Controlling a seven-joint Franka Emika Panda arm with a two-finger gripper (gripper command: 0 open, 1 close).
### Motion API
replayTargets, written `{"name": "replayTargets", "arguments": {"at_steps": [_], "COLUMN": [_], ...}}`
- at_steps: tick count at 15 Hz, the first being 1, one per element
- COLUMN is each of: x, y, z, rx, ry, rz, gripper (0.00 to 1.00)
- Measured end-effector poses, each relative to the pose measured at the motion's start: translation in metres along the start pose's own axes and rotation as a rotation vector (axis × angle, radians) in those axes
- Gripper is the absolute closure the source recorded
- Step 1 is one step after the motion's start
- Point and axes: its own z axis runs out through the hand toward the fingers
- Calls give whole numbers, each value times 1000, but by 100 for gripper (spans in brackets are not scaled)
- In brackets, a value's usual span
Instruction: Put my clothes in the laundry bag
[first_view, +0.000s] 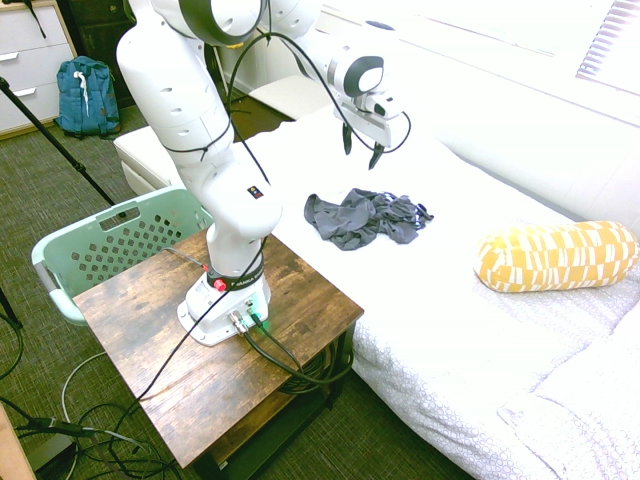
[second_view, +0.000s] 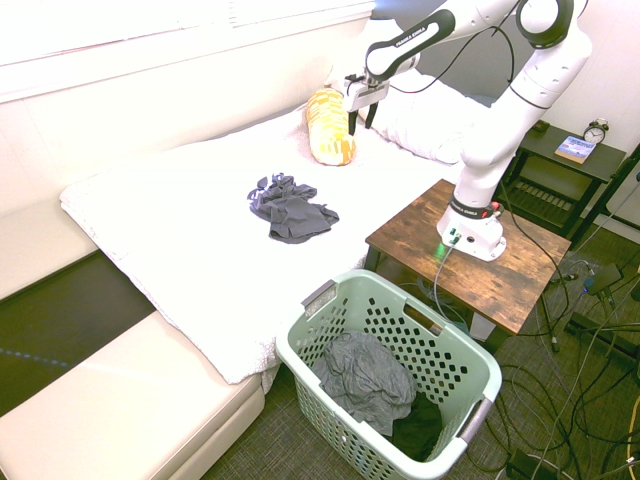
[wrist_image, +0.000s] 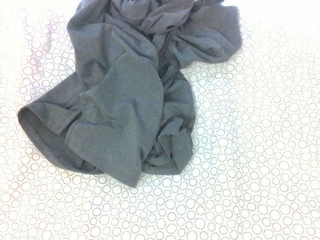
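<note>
A heap of dark grey clothes (first_view: 365, 216) lies crumpled on the white bed (first_view: 470, 330); in the second exterior view the clothes (second_view: 291, 208) sit mid-bed, and they fill only part of the wrist view (wrist_image: 135, 95). My gripper (first_view: 361, 147) hangs open in the air above the heap, holding nothing; from the other side the gripper (second_view: 358, 122) shows near the yellow pillow. The mint-green laundry bag (second_view: 345, 300) stands on the floor by the bed with grey and dark garments (second_view: 365, 375) inside. Its rim (first_view: 110, 222) shows behind the arm's table.
A yellow-and-white bolster pillow (first_view: 556, 256) lies on the bed's right side. A wooden side table (first_view: 140, 330) bears the arm's base. A blue backpack (first_view: 87, 96) leans by a dresser. White pillows (second_view: 430, 120) sit at the bed's head.
</note>
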Motion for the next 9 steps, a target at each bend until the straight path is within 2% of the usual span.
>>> {"name": "replayTargets", "arguments": {"at_steps": [4, 7, 9], "x": [2, 12, 24], "y": [-7, -55, -97], "z": [2, 9, 29], "rx": [-1, 19, 12], "ry": [18, 48, 65], "rz": [-21, -54, -72], "gripper": [0, 0, 0]}}
